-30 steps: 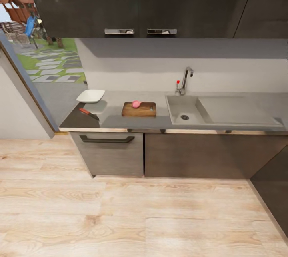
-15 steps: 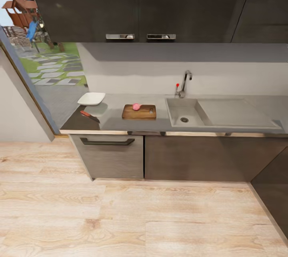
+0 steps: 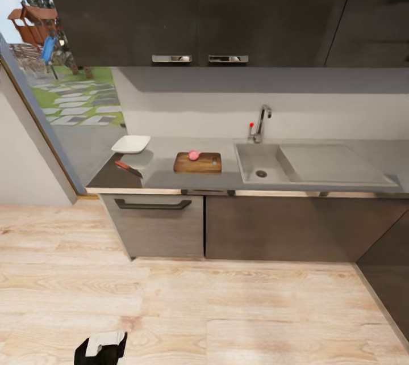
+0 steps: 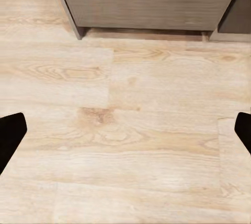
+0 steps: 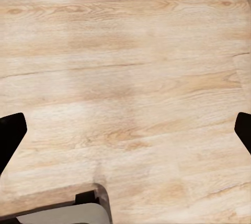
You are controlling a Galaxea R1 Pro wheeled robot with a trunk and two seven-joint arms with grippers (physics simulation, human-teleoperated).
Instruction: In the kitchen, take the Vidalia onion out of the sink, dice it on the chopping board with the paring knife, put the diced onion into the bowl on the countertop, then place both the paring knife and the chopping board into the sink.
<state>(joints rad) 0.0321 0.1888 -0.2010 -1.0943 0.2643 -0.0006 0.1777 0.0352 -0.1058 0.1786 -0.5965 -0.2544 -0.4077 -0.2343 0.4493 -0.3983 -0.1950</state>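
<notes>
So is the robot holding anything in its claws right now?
Nothing: the left gripper and right gripper are both open over bare wooden floor.

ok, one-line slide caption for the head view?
Kitchen counter from a distance: Vidalia onion on the chopping board, paring knife and bowl at left, sink at right.

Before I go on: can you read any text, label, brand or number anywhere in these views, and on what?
None. The brown wooden chopping board, shallow white bowl, red-handled paring knife, grey steel sink and dark upper cabinets all look plain, without lettering.
</notes>
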